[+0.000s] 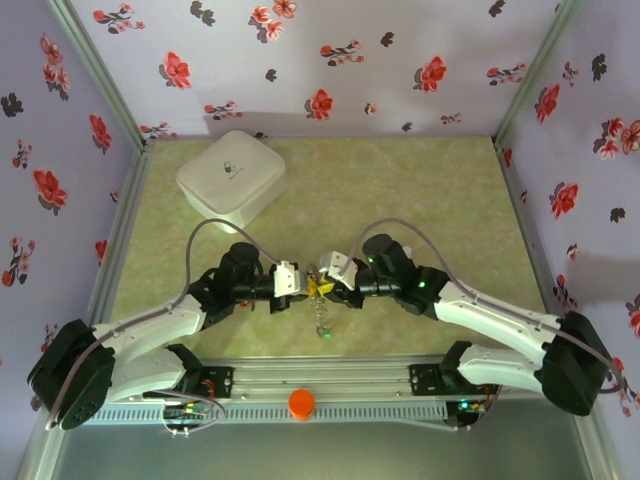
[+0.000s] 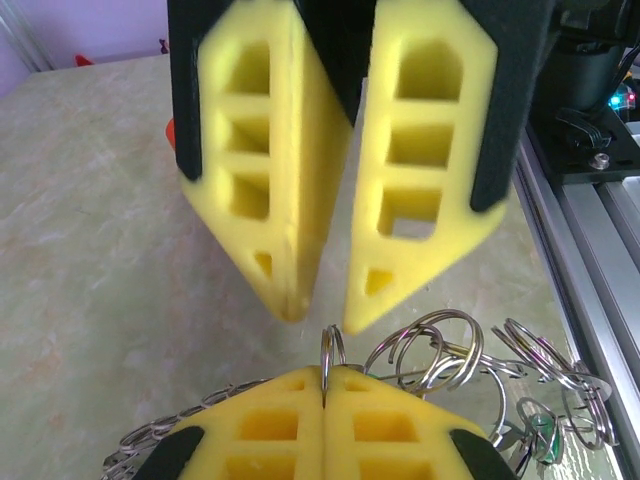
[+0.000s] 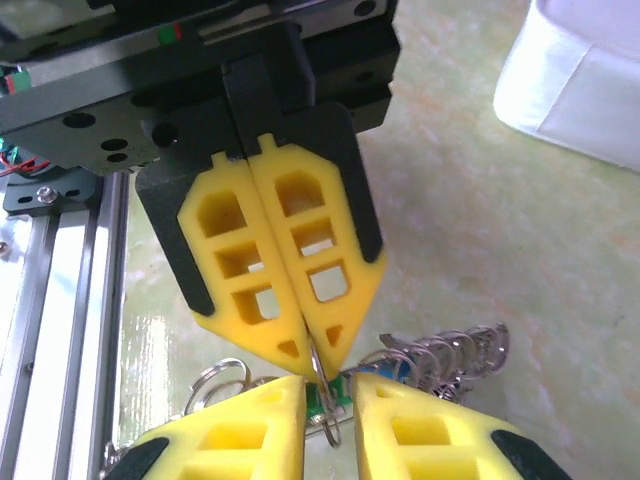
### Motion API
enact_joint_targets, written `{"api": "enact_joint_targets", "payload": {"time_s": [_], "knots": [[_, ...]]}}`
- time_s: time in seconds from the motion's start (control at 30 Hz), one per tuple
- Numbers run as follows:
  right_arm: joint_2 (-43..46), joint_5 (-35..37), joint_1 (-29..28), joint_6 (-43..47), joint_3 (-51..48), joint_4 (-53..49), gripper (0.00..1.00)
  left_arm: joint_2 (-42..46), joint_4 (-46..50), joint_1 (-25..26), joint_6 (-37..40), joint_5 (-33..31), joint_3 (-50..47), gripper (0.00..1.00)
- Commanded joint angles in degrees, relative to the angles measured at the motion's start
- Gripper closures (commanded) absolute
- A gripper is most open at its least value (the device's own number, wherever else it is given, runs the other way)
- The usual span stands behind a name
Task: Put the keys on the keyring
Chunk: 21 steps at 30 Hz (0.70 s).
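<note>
My left gripper point(image 2: 325, 372) point(image 3: 318, 358) point(image 1: 312, 287) is shut on a small split ring point(image 2: 331, 345) that stands upright between its yellow pads. Facing it tip to tip, my right gripper point(image 3: 328, 382) point(image 2: 322, 315) point(image 1: 328, 288) is open, its fingers either side of the same ring point(image 3: 330, 425). Below the two hangs a tangled bunch of keys point(image 1: 322, 318) with more split rings point(image 2: 440, 355). A green tag point(image 3: 338, 398) and a blue tag point(image 3: 395, 368) show among them. I cannot pick the large thin keyring hoop out of the tangle.
A white rounded square box point(image 1: 232, 178) point(image 3: 580, 80) stands at the back left of the green mat. An orange pill bottle point(image 1: 301, 403) sits on the aluminium rail point(image 1: 320, 380) at the near edge. Flowered walls close in the table on three sides.
</note>
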<state>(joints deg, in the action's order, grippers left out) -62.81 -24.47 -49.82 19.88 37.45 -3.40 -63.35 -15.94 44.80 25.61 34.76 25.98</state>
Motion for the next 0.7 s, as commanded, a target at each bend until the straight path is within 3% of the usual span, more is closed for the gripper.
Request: {"api": "enact_joint_targets", "payload": {"time_s": [0.0,0.33,0.67], "knots": [[1.4,-1.5,1.5,-2.7,-2.4,3.8,0.79,1.2,-5.8,0.4,-1.7,2.2,-1.0,1.0],[-1.0,-2.6,1.6,-2.3,-2.4,2.7,0.81,0.5,-6.6,0.4,-1.3,1.9,-0.9,1.0],[-1.8,-3.7,1.5,-1.7,-2.0,1.1,0.96,0.8,-7.8,0.4,-1.0,1.1,-0.9,1.0]]}}
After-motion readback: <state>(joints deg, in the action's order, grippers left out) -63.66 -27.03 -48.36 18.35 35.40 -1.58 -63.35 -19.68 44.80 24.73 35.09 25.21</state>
